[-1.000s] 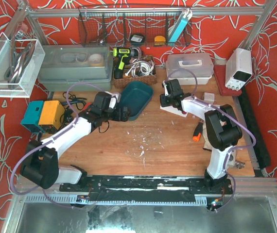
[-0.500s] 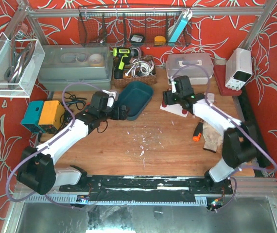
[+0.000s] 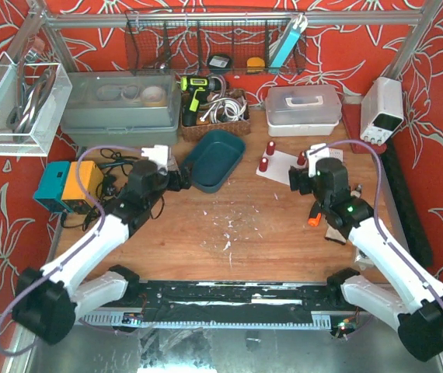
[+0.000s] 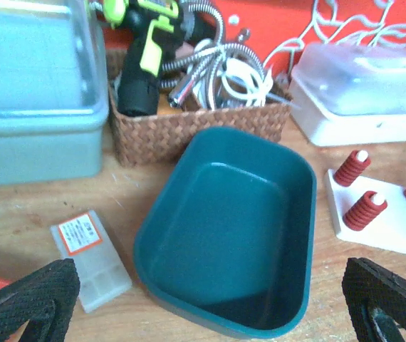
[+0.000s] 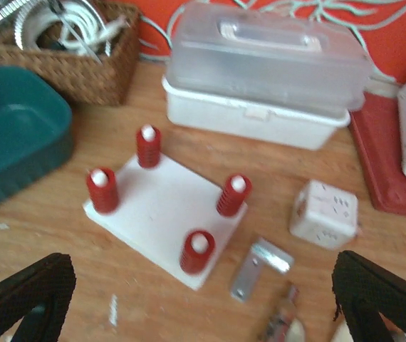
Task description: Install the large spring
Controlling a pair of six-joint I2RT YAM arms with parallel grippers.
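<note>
**Large spring: nothing loose left, right arm is the close one**

Four red springs (image 5: 148, 146) stand on the white plate (image 5: 162, 210), one per post. Each has a white post tip (image 5: 147, 132) poking out the top, so their long axis runs straight up from the table (image 5: 46, 235). The nearest spring (image 5: 197, 251) looks the fattest in the right wrist view, but it's also closest to the lens, so I honestly can't say which one is the large one. I don't see a loose spring lying anywhere.

From the right gripper (image 5: 201, 308) the plate sits dead ahead at 12 o'clock, near but not touching. Its jaws are spread wide and hold nothing. In the top view the plate is between 10 and 11 o'clock from it.

The left gripper (image 4: 206, 310) is also spread wide and empty, looking down at the teal tray (image 4: 224, 228). The plate is off at its 2 o'clock, past the tray and well apart.

My read is that the install is pretty much done. If anything needs seating, it's a top-down press along that upright axis, and the right arm is the nearer one for it
</note>
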